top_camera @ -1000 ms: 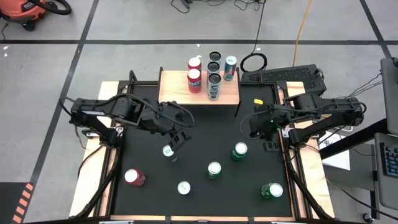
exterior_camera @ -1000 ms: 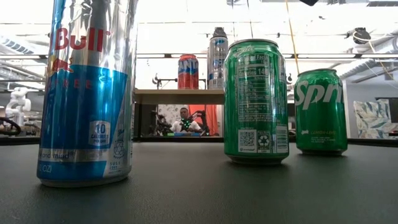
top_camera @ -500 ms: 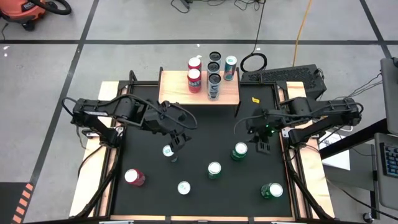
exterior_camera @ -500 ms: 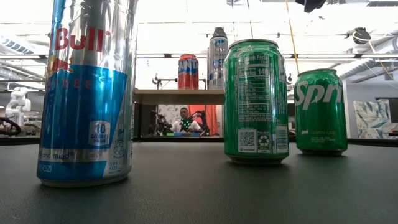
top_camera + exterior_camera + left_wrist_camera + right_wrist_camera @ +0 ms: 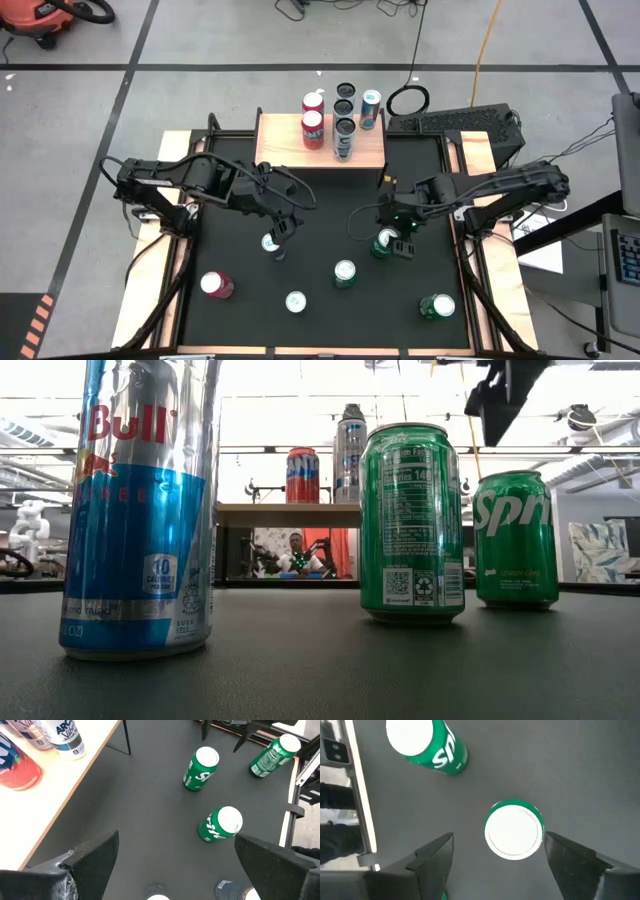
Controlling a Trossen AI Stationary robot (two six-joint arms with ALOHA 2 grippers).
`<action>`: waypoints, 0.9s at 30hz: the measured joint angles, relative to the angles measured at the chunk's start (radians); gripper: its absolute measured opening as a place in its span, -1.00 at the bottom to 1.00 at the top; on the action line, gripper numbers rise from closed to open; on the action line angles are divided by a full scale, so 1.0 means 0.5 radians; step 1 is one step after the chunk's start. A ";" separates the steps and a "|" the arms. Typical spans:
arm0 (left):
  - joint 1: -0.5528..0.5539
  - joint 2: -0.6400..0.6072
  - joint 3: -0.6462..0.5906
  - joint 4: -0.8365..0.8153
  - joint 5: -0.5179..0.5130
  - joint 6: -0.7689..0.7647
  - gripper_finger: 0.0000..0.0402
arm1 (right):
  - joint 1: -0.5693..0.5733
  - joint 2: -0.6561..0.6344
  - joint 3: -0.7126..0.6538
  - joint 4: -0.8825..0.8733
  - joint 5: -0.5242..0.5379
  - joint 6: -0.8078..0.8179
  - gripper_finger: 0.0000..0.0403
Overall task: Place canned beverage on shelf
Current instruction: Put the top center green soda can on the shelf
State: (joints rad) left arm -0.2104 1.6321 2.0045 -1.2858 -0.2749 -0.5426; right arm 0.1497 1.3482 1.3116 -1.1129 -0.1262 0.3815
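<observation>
Six cans stand on the black counter (image 5: 320,330) in the high view, and the shelf (image 5: 275,150) at twelve o'clock carries red cans and dark-topped ones; the left hand (image 5: 281,232) hovers over a silver-topped can (image 5: 270,243) at about nine o'clock of centre, fingers wide apart, while the right hand (image 5: 397,238) hangs above a green can (image 5: 385,241) at three o'clock, fingers spread and holding nothing. In the low view a blue-and-silver can (image 5: 140,510) looms at nine o'clock, two green cans sit at three o'clock, and the shelf shows behind them with two cans on it. The left wrist view shows open fingers (image 5: 87,862) over cans on the counter, with the shelf edge beside them. The right wrist view looks straight down on the green can's white top, centred between parted fingers (image 5: 432,857).
</observation>
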 joint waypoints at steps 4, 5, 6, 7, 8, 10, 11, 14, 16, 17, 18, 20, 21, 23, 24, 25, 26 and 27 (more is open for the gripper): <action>0.001 0.000 0.000 0.000 0.000 0.000 0.98 | -0.001 0.006 -0.093 0.134 0.000 -0.053 0.50; 0.001 0.000 0.000 0.001 0.001 0.000 0.98 | -0.002 0.006 -0.124 0.187 -0.006 -0.060 0.52; 0.001 0.000 0.000 0.001 0.002 -0.001 0.98 | -0.002 0.006 -0.150 0.216 -0.008 -0.063 0.54; 0.001 0.000 0.000 0.001 0.002 -0.001 0.98 | -0.002 0.006 -0.179 0.230 -0.008 -0.065 0.56; 0.001 0.000 0.000 0.001 0.002 -0.003 0.98 | -0.002 0.006 -0.207 0.236 0.002 -0.068 0.58; -0.002 0.000 0.000 0.001 0.002 -0.004 0.98 | 0.001 0.006 -0.260 0.256 0.068 -0.069 0.62; -0.003 0.000 0.000 0.001 0.002 -0.004 0.98 | 0.000 0.006 -0.282 0.261 0.096 -0.069 0.65; -0.003 0.000 0.000 0.001 0.004 -0.003 0.98 | -0.011 0.006 -0.328 0.272 0.100 -0.081 0.70; -0.003 0.000 0.000 0.001 0.005 -0.002 0.98 | -0.013 0.006 -0.363 0.307 0.098 -0.091 0.71; -0.003 0.000 0.000 0.001 0.009 -0.002 0.98 | -0.013 0.006 -0.384 0.323 0.097 -0.100 0.71; -0.003 0.000 0.000 0.001 0.011 -0.002 0.98 | -0.013 0.006 -0.404 0.334 0.096 -0.106 0.71; -0.003 0.000 0.000 0.001 0.011 -0.002 0.98 | -0.013 0.006 -0.446 0.385 0.092 -0.107 0.71; -0.003 0.000 0.000 0.001 0.011 -0.002 0.98 | -0.012 0.006 -0.466 0.411 0.086 -0.110 0.71; -0.003 0.000 0.001 0.003 0.011 -0.002 0.98 | -0.012 0.006 -0.508 0.456 0.086 -0.111 0.71; -0.003 0.000 0.000 0.003 0.011 -0.002 0.98 | -0.012 0.006 -0.528 0.479 0.088 -0.108 0.71; -0.003 0.000 0.001 0.006 0.011 -0.002 0.98 | -0.012 0.006 -0.546 0.504 0.090 -0.108 0.71; -0.003 0.000 0.001 0.011 0.011 -0.002 0.98 | -0.012 0.006 -0.562 0.522 0.090 -0.107 0.71; -0.003 0.000 0.000 0.015 0.011 -0.002 0.98 | -0.012 0.006 -0.576 0.533 0.088 -0.107 0.71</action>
State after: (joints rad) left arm -0.2118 1.6321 2.0045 -1.2783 -0.2691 -0.5438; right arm 0.1436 1.3514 1.0238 -0.8465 -0.0824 0.3278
